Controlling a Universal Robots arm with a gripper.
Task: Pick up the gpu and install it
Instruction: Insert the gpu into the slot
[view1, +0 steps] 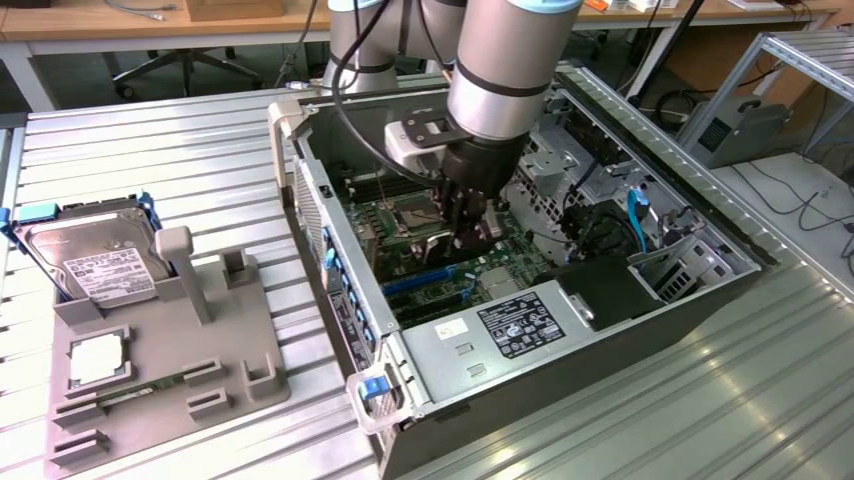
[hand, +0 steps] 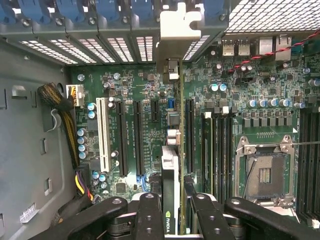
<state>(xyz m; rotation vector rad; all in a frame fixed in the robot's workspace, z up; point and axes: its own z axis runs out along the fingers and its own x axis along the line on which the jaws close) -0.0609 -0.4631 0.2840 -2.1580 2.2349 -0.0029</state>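
Pinched flat between the two black fingers (hand: 150, 215): the gpu (hand: 170, 165), a thin dark circuit card seen edge-on, with its pale metal bracket (hand: 176, 30) at the end farthest from the fingers. Jaws partly closed, one pad on each face of the card, gripping near its tail end. Gripper (view1: 470, 232) low inside the open grey computer case (view1: 310, 180), over the green motherboard (hand: 135, 80).

Card edge running parallel to the long black expansion slot (hand: 189, 135), just beside it to one side of the fingers. Two more long black slots (hand: 122, 135) and a white slot (hand: 105, 135) on the other side. Cannot tell whether the connector edge is already in a slot or just above the board. Bracket up against the rear wall, among the row of blue plastic slot latches (hand: 80, 10).

Judgement for doing this step well: keep card vertical and square to the slot, bracket tongue lined up with its rear opening, push straight down and evenly. Grip sits at one end, so a tilt is likely, with the bracket end seating late. Risk: side load on the slot, or a snag on the small silver capacitors (hand: 216, 87) nearby. Empty silver processor socket (hand: 265, 175) well clear, off to the side of the fingers.
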